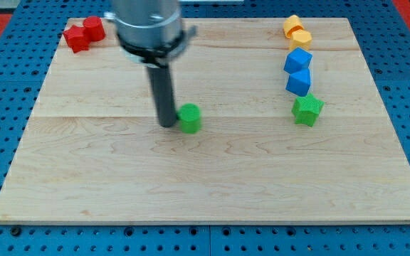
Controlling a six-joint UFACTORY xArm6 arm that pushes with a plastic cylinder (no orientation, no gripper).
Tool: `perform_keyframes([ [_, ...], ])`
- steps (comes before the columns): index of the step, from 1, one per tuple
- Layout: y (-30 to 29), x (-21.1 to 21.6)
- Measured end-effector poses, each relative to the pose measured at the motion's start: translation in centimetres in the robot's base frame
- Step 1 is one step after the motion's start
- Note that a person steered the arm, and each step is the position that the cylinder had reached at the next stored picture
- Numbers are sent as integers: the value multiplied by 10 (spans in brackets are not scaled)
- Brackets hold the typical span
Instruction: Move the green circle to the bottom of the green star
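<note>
The green circle [189, 117] lies on the wooden board [212, 178] a little left of the middle. My tip [167, 124] rests on the board right beside it, at its left edge, touching or nearly touching. The green star [307, 109] lies far to the view's right, at about the same height as the circle.
Two blue blocks [298, 71] stand stacked in a column just above the green star, with two yellow blocks [296, 32] above them near the top right. Two red blocks [84, 33] sit at the board's top left corner. A blue pegboard surrounds the board.
</note>
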State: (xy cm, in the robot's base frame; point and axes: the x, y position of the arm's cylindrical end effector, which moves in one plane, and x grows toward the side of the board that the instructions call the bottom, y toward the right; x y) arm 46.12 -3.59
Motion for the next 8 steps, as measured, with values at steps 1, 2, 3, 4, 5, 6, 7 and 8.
perform_keyframes([
  [1,52,7],
  [2,25,-20],
  [3,64,-13],
  [4,110,19],
  [5,144,28],
  [6,167,28],
  [7,137,28],
  [8,123,17],
])
